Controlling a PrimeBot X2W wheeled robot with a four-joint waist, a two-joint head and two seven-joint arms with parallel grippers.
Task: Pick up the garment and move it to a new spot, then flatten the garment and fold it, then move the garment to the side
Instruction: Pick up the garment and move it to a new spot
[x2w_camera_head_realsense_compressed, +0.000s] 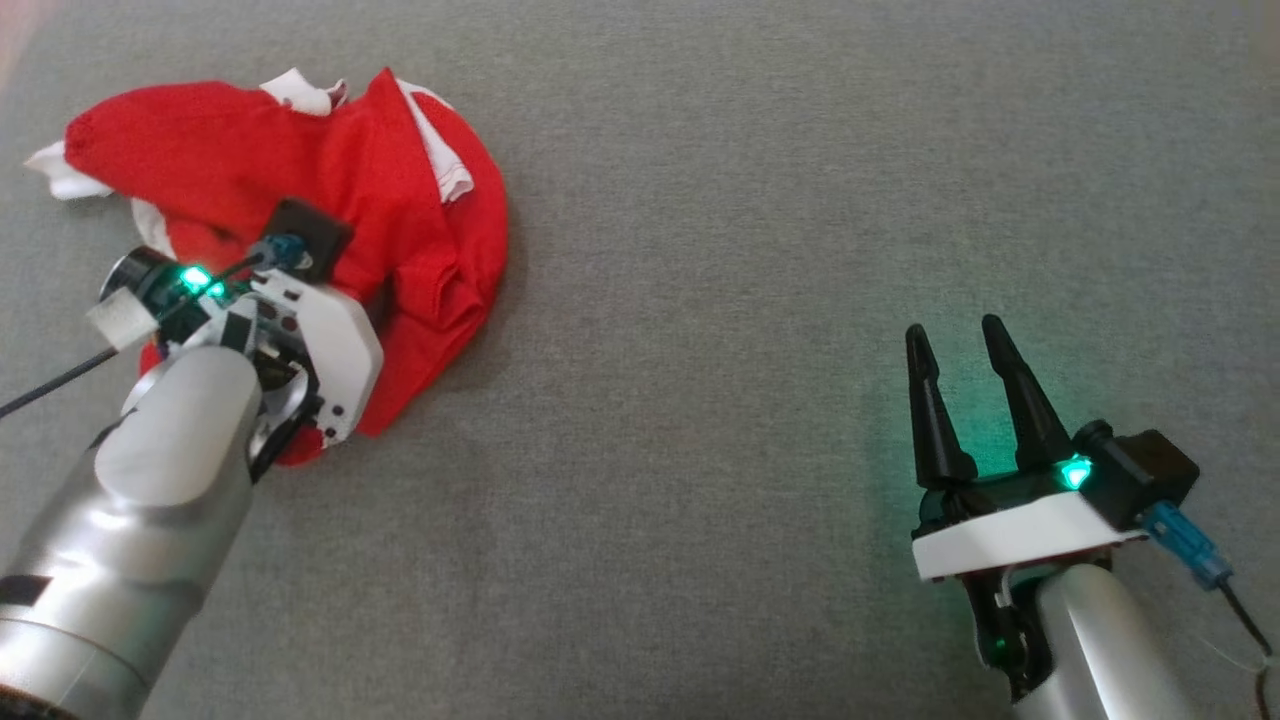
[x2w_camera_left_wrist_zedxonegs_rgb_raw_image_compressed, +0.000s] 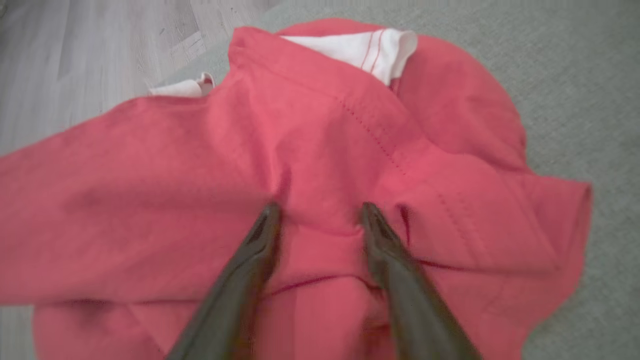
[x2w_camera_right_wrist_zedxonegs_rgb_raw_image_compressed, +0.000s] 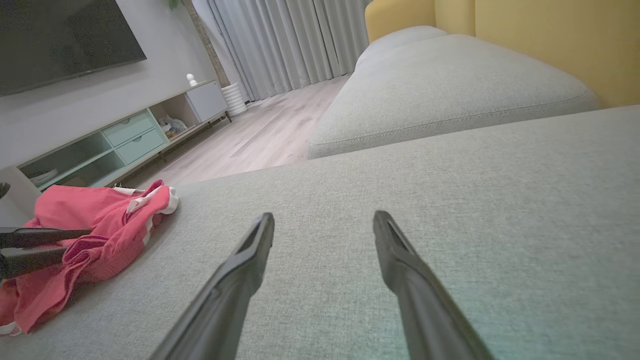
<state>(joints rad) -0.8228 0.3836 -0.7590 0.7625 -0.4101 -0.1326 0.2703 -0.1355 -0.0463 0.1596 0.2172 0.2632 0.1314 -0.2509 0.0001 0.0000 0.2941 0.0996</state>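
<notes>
Grey fabric sofa seat (x2w_camera_head_realsense_compressed: 760, 300) spreads across the head view. In the right wrist view, another seat cushion (x2w_camera_right_wrist_zedxonegs_rgb_raw_image_compressed: 440, 85) lies at twelve o'clock, a yellow backrest (x2w_camera_right_wrist_zedxonegs_rgb_raw_image_compressed: 550, 45) at one, a dark television (x2w_camera_right_wrist_zedxonegs_rgb_raw_image_compressed: 60, 40) at ten above a low cabinet (x2w_camera_right_wrist_zedxonegs_rgb_raw_image_compressed: 125, 140) with pale green drawers, pale curtains (x2w_camera_right_wrist_zedxonegs_rgb_raw_image_compressed: 300, 40) at eleven, wooden floor (x2w_camera_right_wrist_zedxonegs_rgb_raw_image_compressed: 250, 145) between

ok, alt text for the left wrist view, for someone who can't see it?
The left pincer, fingers apart, has its tips at a crumpled red garment with white trim. The garment lies on a grey cushion, with pale wood floor beyond the cushion's edge.
</notes>
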